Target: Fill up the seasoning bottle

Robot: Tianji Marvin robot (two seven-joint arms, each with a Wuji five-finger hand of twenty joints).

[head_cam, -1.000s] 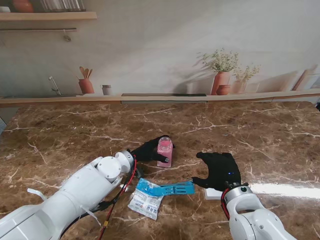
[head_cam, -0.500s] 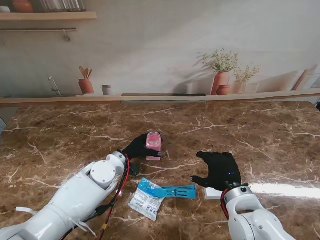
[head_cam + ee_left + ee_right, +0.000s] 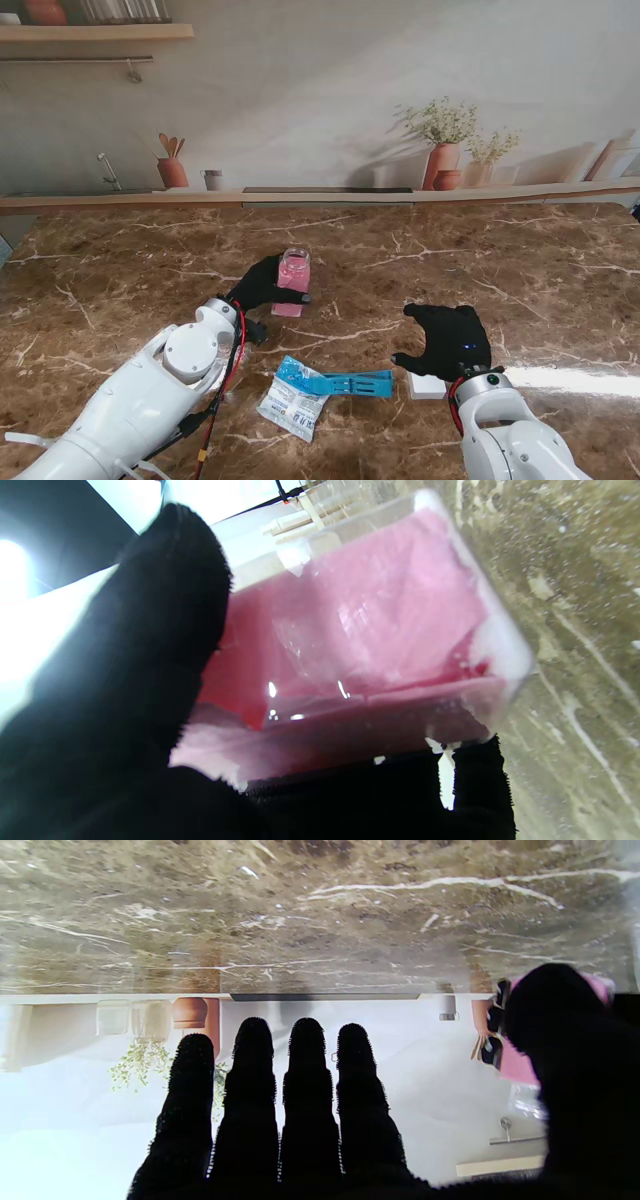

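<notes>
Both of my hands, left hand (image 3: 262,288) and right hand (image 3: 449,338), are wearing black gloves. The clear seasoning bottle (image 3: 292,276) is showing pink contents. The desk (image 3: 120,270) is showing brown marble with white veins. A bright blue strip (image 3: 335,380) is lying across a white printed packet (image 3: 289,408).

No text can be read anywhere. The white plastic sachet (image 3: 290,404) lying near the tabletop's near edge carries small blue and dark print, too small to make out. The clear square bottle of pink seasoning (image 3: 292,281) shows no label, brand or number in any view.
</notes>
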